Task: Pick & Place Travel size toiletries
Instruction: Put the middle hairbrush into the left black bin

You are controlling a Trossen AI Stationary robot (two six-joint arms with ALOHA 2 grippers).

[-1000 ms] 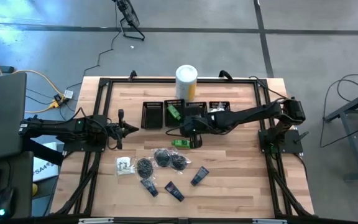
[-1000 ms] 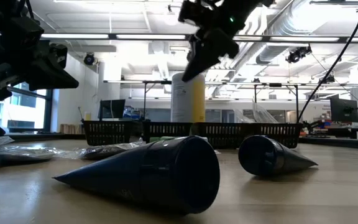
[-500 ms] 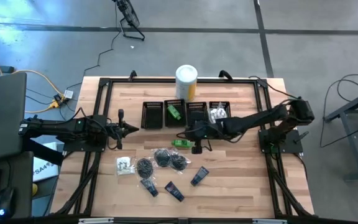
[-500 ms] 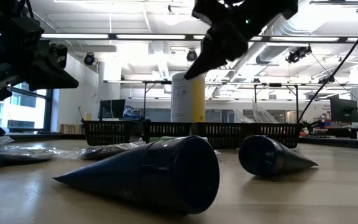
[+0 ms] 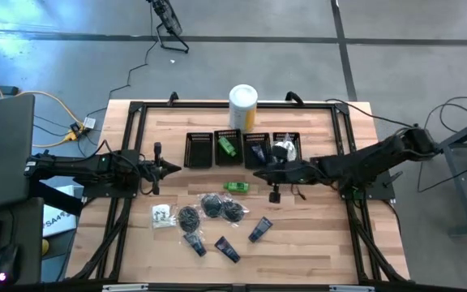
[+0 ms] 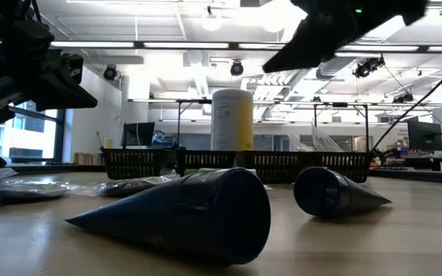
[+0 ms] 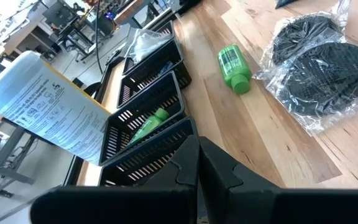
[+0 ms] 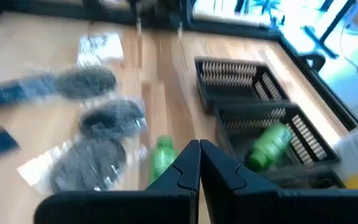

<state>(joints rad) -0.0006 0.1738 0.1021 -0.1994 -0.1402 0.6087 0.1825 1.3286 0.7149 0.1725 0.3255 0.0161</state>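
The right arm has drawn back toward its own side of the bench. A second ago its gripper [image 5: 274,193] hung over the green bottle [image 5: 235,186] lying in front of the bins [image 5: 242,149]; half a second ago it was just beside that bottle; now it sits well clear of it, in front of the two right-hand bins. The arm's elbow has swung outward past the bench frame [image 5: 349,138]. With the arm moved, the dark tube [image 5: 259,151] in the third bin and part of the clear sachet [image 5: 283,149] in the fourth show. In the low view the gripper has slid off toward the upper right, uncovering the canister [image 6: 232,120]. Its jaws now meet.
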